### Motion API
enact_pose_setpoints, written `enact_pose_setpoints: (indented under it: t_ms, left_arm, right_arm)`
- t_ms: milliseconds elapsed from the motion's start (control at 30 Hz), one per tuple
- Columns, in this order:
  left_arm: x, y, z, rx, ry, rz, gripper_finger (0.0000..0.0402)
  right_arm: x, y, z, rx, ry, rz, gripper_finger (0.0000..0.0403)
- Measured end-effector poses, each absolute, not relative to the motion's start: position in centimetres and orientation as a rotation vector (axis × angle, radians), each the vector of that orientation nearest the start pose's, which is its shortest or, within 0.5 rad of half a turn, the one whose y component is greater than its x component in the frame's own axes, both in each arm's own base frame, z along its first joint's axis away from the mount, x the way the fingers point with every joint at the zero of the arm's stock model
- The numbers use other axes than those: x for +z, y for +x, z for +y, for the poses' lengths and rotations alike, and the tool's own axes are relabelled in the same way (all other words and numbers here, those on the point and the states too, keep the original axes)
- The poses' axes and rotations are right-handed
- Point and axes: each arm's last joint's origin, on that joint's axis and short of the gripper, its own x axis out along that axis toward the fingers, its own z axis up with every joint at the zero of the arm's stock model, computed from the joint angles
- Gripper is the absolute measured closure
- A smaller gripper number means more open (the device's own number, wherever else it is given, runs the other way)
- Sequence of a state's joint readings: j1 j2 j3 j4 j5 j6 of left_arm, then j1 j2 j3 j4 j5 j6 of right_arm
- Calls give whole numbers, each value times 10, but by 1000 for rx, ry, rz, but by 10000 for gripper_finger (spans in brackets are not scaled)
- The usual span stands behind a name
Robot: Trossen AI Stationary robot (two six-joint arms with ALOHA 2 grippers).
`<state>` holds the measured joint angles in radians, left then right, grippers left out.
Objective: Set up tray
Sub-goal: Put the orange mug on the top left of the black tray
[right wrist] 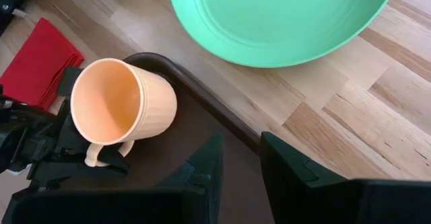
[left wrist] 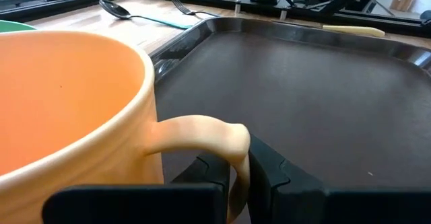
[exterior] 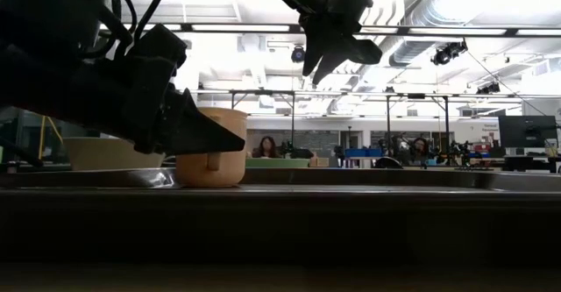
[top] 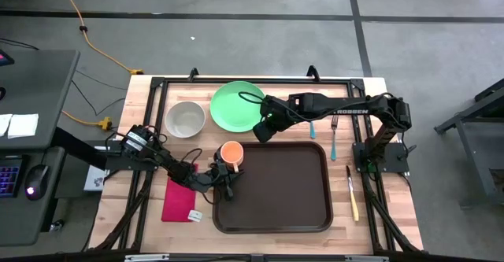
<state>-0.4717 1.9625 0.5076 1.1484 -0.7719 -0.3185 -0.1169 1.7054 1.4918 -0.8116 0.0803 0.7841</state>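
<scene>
Left gripper (left wrist: 239, 177) clamped on orange mug (top: 231, 153) handle, steadying it upright in tray (top: 283, 207) corner; right gripper (right wrist: 241, 163) empty, parted, above rim.

Looks like a big open robotics lab or industrial workspace, not anybody's home. Polished concrete floor (top: 236, 34) with dark seam lines, an orange extension cord (top: 87, 34) snaking across it, and a wooden counter (top: 142, 112) boxed in by a black metal frame (top: 260, 79). Off to the side sits a desk with a keyboard (top: 9, 179) and mouse (top: 35, 179). From table height you get exposed ceiling ducting (exterior: 438, 16), long strip lights (exterior: 245, 27), and a couple of people seated at workstations (exterior: 265, 146) way in the back.
</scene>
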Motion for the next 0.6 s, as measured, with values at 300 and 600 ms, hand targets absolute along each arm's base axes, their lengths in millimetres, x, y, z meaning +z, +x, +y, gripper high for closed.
enact_pose_setpoints:
  t_ms: [300,600]
  left_arm:
    - [84,270,-115,335,-122,204,339]
    - [84,270,-115,338,-120,206,339]
  right_arm:
    - [289,355,-44,-572,729,902,324]
    - [289,355,-44,-569,723,904,324]
